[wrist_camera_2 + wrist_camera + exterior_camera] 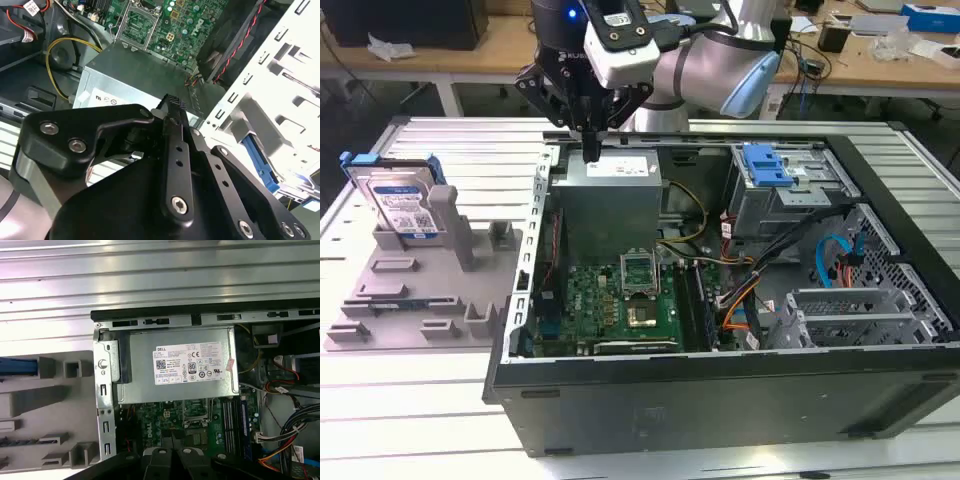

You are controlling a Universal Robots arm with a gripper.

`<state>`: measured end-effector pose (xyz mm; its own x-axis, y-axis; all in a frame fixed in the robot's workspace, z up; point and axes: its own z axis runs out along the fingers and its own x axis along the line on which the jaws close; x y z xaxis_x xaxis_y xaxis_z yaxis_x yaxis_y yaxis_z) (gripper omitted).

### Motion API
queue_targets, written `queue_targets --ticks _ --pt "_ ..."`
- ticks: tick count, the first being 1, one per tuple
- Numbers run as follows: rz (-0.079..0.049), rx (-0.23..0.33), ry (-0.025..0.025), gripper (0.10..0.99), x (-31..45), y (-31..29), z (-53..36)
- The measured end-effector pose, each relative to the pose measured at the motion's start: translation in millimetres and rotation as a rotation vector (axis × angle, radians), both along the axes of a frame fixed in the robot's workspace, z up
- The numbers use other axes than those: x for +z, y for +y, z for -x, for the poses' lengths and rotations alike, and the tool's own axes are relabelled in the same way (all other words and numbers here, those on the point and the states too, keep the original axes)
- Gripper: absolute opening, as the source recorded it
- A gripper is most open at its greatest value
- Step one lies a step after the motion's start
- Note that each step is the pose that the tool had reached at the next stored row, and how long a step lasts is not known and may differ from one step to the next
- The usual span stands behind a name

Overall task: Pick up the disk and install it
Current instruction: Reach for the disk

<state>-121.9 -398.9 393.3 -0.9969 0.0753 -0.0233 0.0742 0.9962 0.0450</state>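
Inside the case (720, 385), by its near wall, lies the green board (620, 295). Behind the board sits the grey power supply (610, 205). The gripper (590, 148) hangs just above that box, close to the case's far wall, its fingers drawn together on nothing. Outside the case, on the exterior view's left, the disk (405, 205) stands upright in a grey stand (420, 300), well apart from the gripper and untouched. In the case's far corner, on the exterior view's right, is the drive bay (790, 200) with a blue latch (765, 165), and loose cables (740, 290) trail below it. Several risks seem likely. The case's side wall stands between gripper and disk, so a low crossing could clip it. Pinched fingers would topple the disk rather than straddle it. An off-centre hold on so thin a plate could let it swing or slip. Those cables could also snag the disk near the bay.
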Motion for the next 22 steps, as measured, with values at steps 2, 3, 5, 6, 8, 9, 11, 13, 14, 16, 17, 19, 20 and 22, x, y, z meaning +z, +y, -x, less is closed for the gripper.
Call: queue_targets --ticks 2,3,5,6,8,9,11,13,14,16,17,19,20,22 --pt "0.0 0.0 0.0 0.106 0.0 0.0 0.0" --pt "0.0 0.0 0.0 0.106 0.0 0.0 0.0" --pt "0.0 0.0 0.0 0.106 0.0 0.0 0.0" --pt "0.0 0.0 -0.0001 0.106 0.0 0.0 0.0" --pt "0.0 0.0 0.0 0.106 0.0 0.0 0.0" --pt "0.0 0.0 0.0 0.106 0.0 0.0 0.0" --pt "0.0 0.0 0.0 0.106 0.0 0.0 0.1" --pt "0.0 0.0 0.0 0.106 0.0 0.7 2.6" --pt "0.0 0.0 0.0 0.106 0.0 1.6 4.8" --pt "0.0 0.0 0.0 0.106 0.0 9.4 18.6" --pt "0.0 0.0 0.0 0.106 -0.1 13.4 26.3" --pt "0.0 0.0 0.0 0.106 -0.2 19.0 39.0" --pt "0.0 0.0 0.0 0.106 -0.3 20.8 43.0" --pt "0.0 0.0 0.0 0.106 -0.3 24.8 52.0"
